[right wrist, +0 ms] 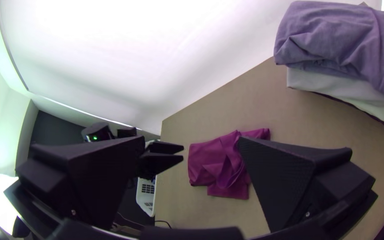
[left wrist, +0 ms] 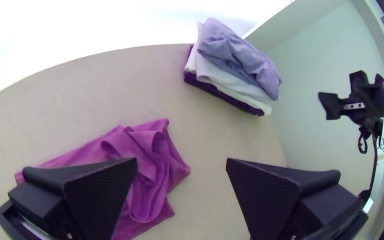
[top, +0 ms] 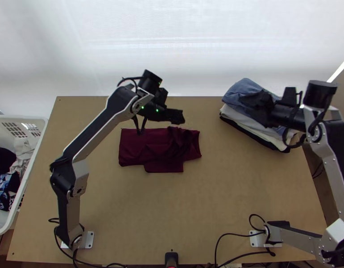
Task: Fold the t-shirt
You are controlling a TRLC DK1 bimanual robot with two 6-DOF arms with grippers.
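Nearest, in the left wrist view, the left claw (left wrist: 182, 161) stood spread and empty; loose loops showed plainly in the t-shirt (left wrist: 152, 144). The right wrist view had the right claw (right wrist: 192, 139) spread too, a gap the top view left unclear. There, the t-shirt lay left of centre on the desk (top: 216, 201), apparently part-folded, bunched at right; smoothing and final folding remained.

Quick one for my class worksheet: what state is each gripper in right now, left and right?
Left gripper: open, its fingers wide apart, holding nothing.
Right gripper: open too, its fingers wide apart, holding nothing.
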